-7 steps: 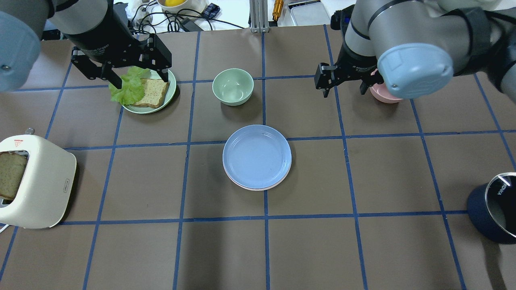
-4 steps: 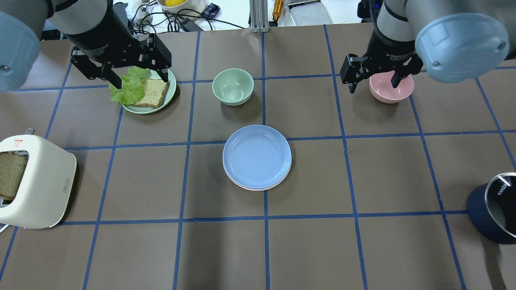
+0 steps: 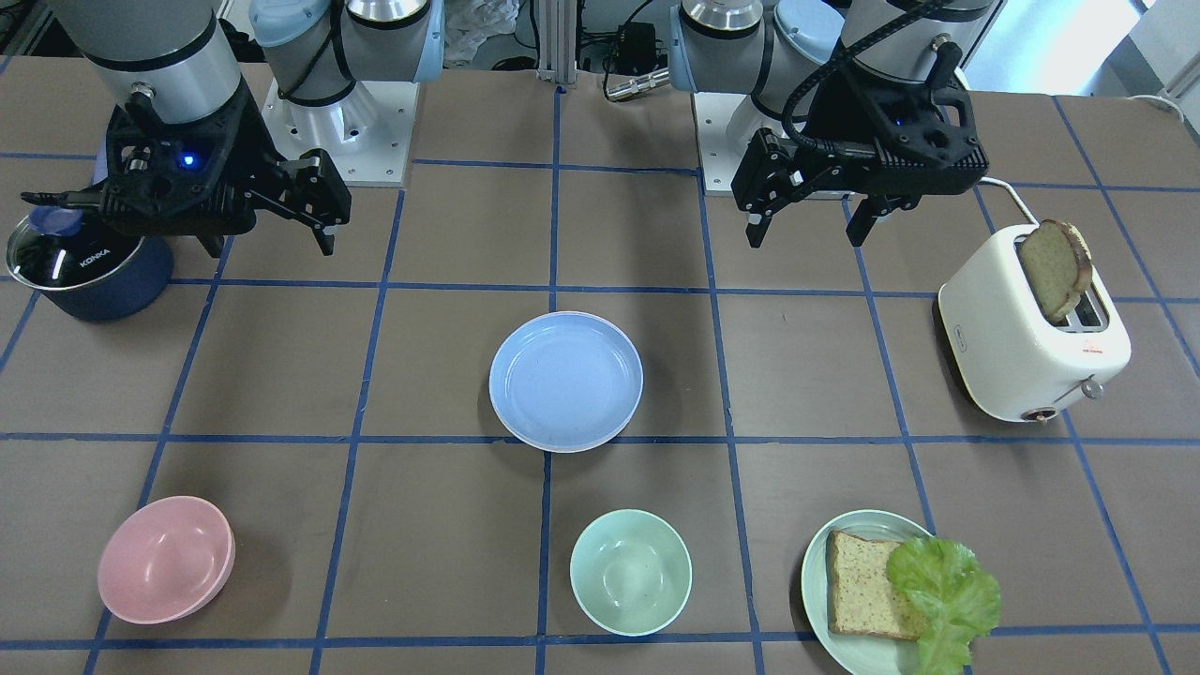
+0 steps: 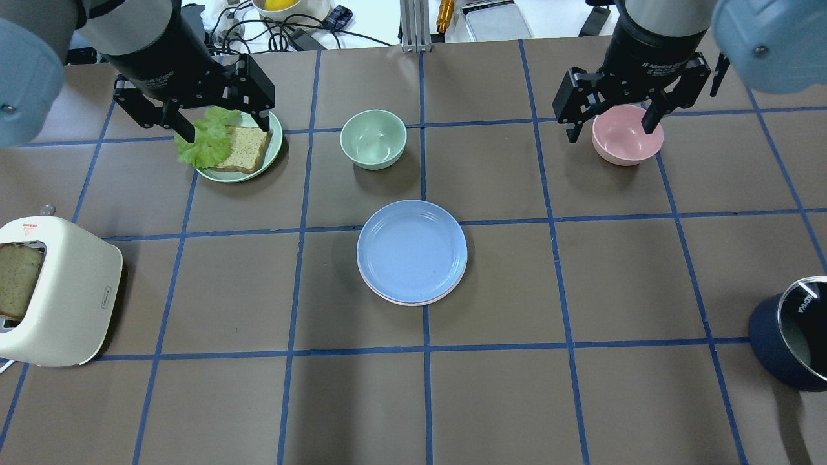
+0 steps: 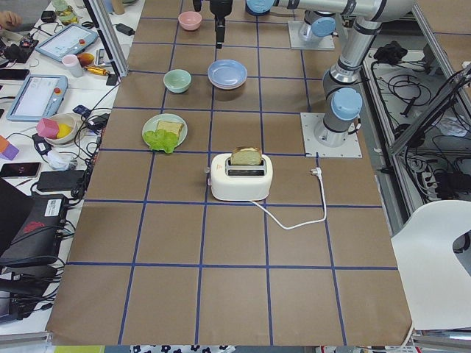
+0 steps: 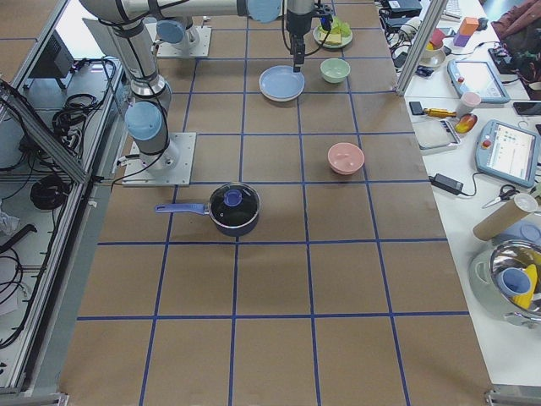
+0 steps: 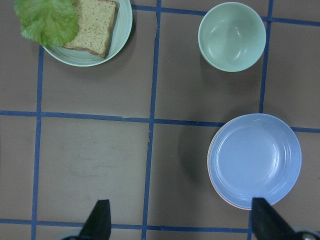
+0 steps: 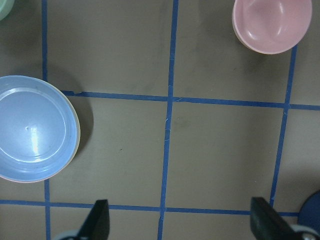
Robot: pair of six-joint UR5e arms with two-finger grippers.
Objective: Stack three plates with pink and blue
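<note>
The light blue plate [image 4: 412, 250] lies on top of a stack at the table's middle. A pale pink plate's rim [image 4: 413, 301] shows beneath it. The cream-white plate is not clearly visible. The stack also shows in the front view [image 3: 566, 380], the left wrist view [image 7: 255, 159] and the right wrist view [image 8: 35, 127]. My left gripper [image 4: 226, 129] hovers open and empty high over the bare table left of the stack. My right gripper [image 4: 610, 131] hovers open and empty high over the bare table right of the stack. Both are well away from the stack.
A pink bowl [image 4: 627, 139] stands at the far right and a mint bowl [image 4: 373, 139] behind the stack. A pale green plate [image 4: 274, 145] holds bread and lettuce. A toaster [image 4: 55, 290] stands at the left edge, a dark pot [image 4: 791, 332] at the right edge.
My right arm has swung to the right and back, rising higher over the bare table. The left arm and the plates have not moved.
</note>
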